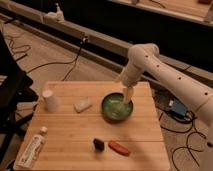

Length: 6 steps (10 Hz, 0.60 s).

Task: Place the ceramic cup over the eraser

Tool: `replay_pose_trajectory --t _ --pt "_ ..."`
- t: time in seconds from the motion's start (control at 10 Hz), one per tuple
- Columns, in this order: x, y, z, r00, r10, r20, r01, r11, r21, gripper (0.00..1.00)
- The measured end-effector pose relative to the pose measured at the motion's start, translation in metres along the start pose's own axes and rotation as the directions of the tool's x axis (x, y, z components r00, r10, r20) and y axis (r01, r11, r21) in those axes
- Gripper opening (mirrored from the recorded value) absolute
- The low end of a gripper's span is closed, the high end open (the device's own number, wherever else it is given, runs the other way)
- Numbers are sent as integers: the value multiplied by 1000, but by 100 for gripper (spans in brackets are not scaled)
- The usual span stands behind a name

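**CLAW OVER THE GREEN BOWL; CUP NOT YET TAKEN, WELL APART ACROSS THE BENCH**

Finding 1, claw. The claw point(128, 96) hangs at the end of the single white arm point(165, 70), pointing downward above the far rim of the green bowl point(117, 107). Whether it is spread or pressed together cannot be told from this view. Nothing can be seen held in it.

Finding 2, governing relation. The ceramic cup point(50, 100) stands upright near the left edge of the bench as the camera sees it, its long axis vertical. It lies well apart from the claw, with the bowl and a pale white block point(82, 105) between them. In my judgement the next move calls for a sideways traverse across both, then a descent onto the cup. There is only one arm, so reach is not shared.

Finding 3, target. The eraser point(98, 144), a small black lump, rests toward the near edge of the bench, in front of the bowl. An orange-red oblong thing point(119, 147) lies just beside it. That neighbour could foul the cup's rim when it is lowered over the eraser.

Finding 4, surface and room. The bench point(65, 127) is pale slatted wood. A white tube with a cap point(31, 150) lies at its near left corner. Dark cables point(70, 62) trail over the floor behind, and a long rail point(75, 31) runs across the background.

Assessment: the task appears to be at its opening stage, the cup ungrasped and the eraser uncovered.
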Motion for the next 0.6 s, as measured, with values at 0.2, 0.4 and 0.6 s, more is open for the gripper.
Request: replay_pose_trajectory --t 0.2,0.4,0.6 --pt "-109 -34 33 979 -131 158 129 991 26 79" --pt "-135 -41 36 968 -152 198 145 988 51 79" --pt "-133 -41 35 969 -147 198 139 989 52 79"
